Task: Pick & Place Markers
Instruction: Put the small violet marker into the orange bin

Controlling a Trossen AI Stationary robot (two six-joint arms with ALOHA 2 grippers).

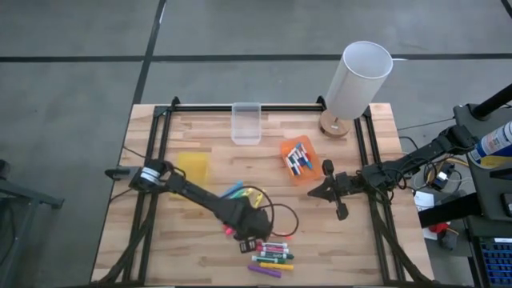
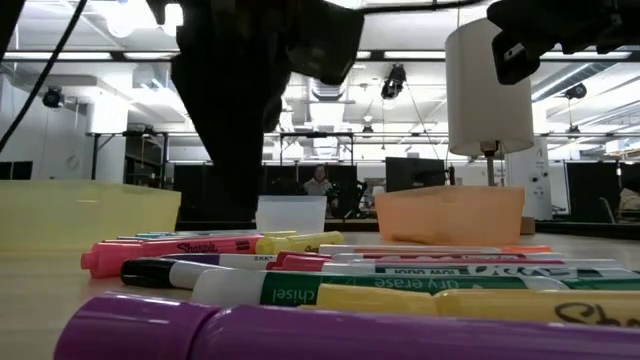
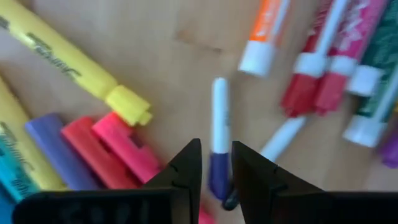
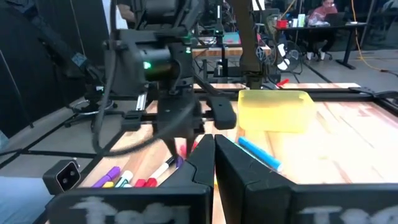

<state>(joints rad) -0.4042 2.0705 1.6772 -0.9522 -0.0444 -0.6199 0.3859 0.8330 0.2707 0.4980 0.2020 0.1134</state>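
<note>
The pale wooden butcher-block table [image 1: 200, 240] shows fine grain and a smooth, satiny finish, framed by matt black metal rails [image 1: 264, 107]. At centre, the translucent orange plastic bin [image 1: 301, 160], cloudy clear plastic bin [image 1: 246, 123] and soft yellow plastic bin [image 1: 193, 168] look smooth. The plastic markers [image 1: 270, 254] at lower centre are glossy. The white cylindrical lamp shade [image 1: 358, 78] at upper right looks matt.

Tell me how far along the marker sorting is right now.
Done: several markers lie in the orange plastic bin. In hand: the left hand is closed around a slim white marker with a blue cap. Left: the loose pile of markers on the wooden table. The right hand waits shut.
</note>
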